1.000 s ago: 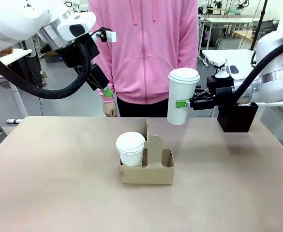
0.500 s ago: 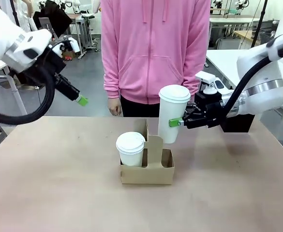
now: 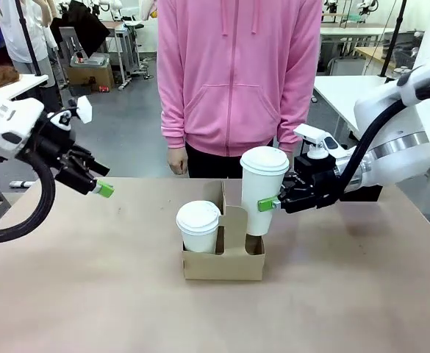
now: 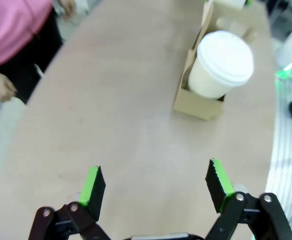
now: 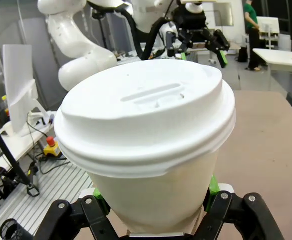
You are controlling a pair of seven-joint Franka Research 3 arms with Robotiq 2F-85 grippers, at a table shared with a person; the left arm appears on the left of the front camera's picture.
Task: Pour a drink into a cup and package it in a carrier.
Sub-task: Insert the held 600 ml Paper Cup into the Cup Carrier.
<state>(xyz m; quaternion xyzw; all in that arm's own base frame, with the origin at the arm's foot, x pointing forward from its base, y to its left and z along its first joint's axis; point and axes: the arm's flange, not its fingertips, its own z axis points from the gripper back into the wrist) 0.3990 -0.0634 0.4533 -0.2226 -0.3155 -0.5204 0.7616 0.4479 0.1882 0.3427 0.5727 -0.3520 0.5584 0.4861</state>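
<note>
lidded white cup (image 3: 263, 190) upright, base just above brown carrier (image 3: 224, 257) right slot, beside second cup (image 3: 198, 226)

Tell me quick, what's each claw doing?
Left claw: open, holding nothing.
Right claw: closed on the cup, over the carrier.

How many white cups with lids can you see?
2. One cup sits in the left slot of the carrier. The other cup is held by the right gripper, its bottom just above the right slot.
</note>
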